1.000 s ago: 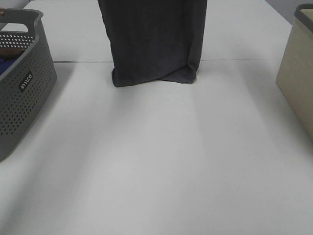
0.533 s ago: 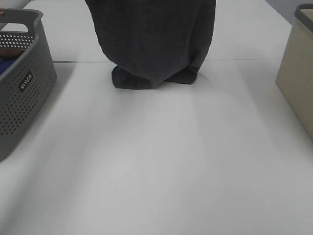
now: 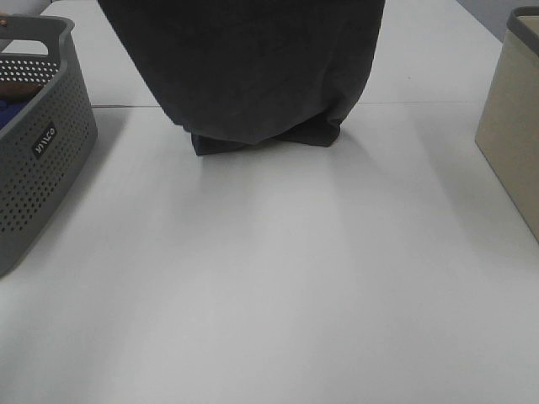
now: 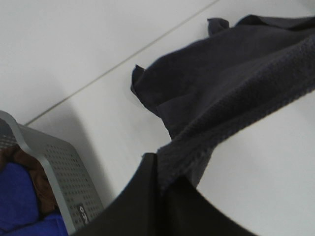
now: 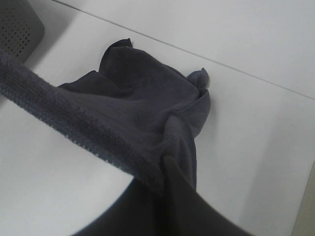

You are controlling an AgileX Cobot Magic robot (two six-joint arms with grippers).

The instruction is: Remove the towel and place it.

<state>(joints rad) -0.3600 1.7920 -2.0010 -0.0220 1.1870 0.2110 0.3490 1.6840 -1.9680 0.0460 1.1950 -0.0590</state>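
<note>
Charcoal towel hangs stretched between left gripper and right gripper, both clamped on its top edge; lower end bunched on white table, grey basket apart

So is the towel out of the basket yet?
Out: the towel hangs above the table, lower end bunched on it, apart from the grey basket.

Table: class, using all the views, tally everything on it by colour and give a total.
Grey: 2, the towel and the perforated basket
Beige: 1, the bin
Blue: 1, the blue cloth in the basket
Brown: 1, the brown item beside the cloth, kind unclear
Total: 5
</note>
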